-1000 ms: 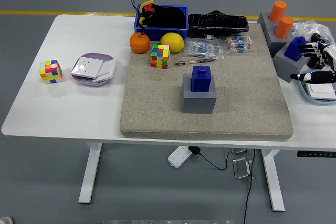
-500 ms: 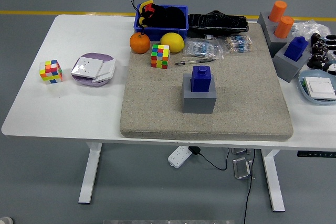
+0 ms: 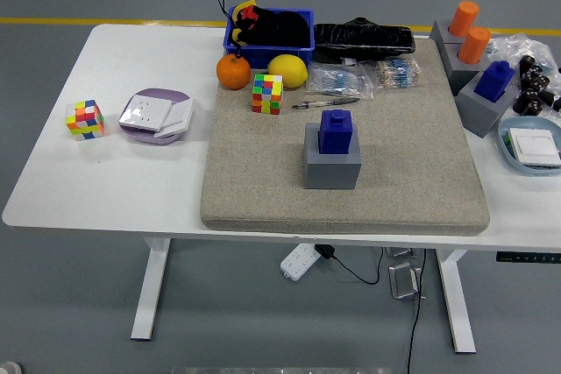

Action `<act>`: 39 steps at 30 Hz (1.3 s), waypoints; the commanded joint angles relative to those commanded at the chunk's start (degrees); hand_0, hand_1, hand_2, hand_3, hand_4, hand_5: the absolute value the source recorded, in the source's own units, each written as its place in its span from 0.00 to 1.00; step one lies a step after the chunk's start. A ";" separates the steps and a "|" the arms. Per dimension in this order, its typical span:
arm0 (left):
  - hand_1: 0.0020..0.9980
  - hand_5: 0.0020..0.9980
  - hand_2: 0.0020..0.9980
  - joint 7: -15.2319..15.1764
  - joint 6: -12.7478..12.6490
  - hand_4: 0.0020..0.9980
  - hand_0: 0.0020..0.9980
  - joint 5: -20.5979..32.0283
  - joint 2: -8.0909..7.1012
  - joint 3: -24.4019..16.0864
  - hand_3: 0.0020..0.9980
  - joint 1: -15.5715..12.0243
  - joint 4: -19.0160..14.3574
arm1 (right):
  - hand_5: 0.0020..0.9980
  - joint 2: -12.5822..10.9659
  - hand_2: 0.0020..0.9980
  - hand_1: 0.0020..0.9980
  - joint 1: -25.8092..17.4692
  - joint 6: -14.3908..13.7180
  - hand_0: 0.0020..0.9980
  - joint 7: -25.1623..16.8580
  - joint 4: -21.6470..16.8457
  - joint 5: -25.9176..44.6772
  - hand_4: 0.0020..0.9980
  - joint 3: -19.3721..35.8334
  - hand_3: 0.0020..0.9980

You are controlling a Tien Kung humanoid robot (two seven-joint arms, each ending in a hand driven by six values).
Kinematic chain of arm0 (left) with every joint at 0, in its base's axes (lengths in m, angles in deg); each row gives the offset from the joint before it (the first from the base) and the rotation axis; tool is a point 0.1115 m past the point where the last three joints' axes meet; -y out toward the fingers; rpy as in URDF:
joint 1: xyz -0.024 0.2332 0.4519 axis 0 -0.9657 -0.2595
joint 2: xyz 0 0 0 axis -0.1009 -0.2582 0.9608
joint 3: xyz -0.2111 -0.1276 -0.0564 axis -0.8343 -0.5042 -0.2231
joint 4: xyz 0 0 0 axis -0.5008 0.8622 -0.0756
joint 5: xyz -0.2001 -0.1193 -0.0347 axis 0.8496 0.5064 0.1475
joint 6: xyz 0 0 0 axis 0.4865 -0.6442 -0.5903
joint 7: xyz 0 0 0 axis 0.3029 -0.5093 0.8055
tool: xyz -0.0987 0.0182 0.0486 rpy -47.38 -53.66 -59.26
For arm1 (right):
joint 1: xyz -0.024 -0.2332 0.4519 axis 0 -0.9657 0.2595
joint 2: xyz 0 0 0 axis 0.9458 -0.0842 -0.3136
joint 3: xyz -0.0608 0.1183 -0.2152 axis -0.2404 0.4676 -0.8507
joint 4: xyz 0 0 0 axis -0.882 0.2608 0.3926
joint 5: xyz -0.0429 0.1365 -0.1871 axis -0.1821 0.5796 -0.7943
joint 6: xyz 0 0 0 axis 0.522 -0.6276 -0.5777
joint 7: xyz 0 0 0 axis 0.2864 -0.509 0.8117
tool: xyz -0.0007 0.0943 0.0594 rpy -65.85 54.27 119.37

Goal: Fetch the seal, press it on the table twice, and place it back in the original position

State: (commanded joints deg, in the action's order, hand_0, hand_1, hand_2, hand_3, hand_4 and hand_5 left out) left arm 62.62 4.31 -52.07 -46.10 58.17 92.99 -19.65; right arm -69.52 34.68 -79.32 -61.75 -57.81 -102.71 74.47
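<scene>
A dark blue seal (image 3: 337,131) stands upright in a grey square holder (image 3: 332,169) near the middle of the beige felt mat (image 3: 263,190). A second blue seal (image 3: 496,80) sits in a grey holder (image 3: 479,109) at the table's right side. Only the right hand's fingertips show in the head view, at the right edge, and nothing touches either seal.
Behind the mat: a blue bin (image 3: 271,41), an orange (image 3: 233,72), a lemon (image 3: 287,70), a colour cube (image 3: 267,94), a pen (image 3: 324,103), bagged items (image 3: 342,81). Left: another cube (image 3: 85,119) and a purple-white box (image 3: 156,115). Right: orange cylinders (image 3: 469,31), small black pieces (image 3: 531,85), a blue dish (image 3: 531,148).
The right hand, a second ago over the dish at the right edge, has drawn back almost out of the picture to the right. The seals have not moved.
</scene>
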 joint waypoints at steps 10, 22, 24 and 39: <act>0.75 0.45 0.74 -0.07 -0.03 0.63 0.79 -0.03 0.10 -0.32 0.76 -0.12 0.02 | 0.26 0.71 0.74 0.75 -0.06 0.11 0.80 0.44 -0.56 -0.79 0.93 -0.62 0.70; 0.75 0.45 0.74 -0.03 -0.01 0.63 0.79 0.22 0.04 -0.19 0.76 -0.21 0.17 | 0.26 0.94 0.73 0.73 -0.37 -0.03 0.80 0.47 -1.49 -0.24 0.92 -0.38 0.70; 0.75 0.45 0.74 -0.02 0.00 0.63 0.79 0.15 0.03 -0.26 0.76 -0.18 0.16 | 0.26 0.92 0.73 0.73 -0.36 -0.03 0.80 0.47 -1.57 -0.23 0.92 -0.37 0.70; 0.75 0.45 0.74 0.00 0.00 0.63 0.79 0.10 0.01 -0.40 0.76 -0.43 0.08 | 0.28 0.65 0.73 0.71 -0.34 -0.20 0.79 0.56 -1.81 -0.44 0.91 -1.05 0.70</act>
State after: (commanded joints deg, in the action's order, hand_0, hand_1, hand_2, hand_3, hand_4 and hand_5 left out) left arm 62.62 4.31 -51.97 -46.09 57.77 92.56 -19.57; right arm -68.87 34.34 -79.52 -61.19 -59.62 -103.15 73.42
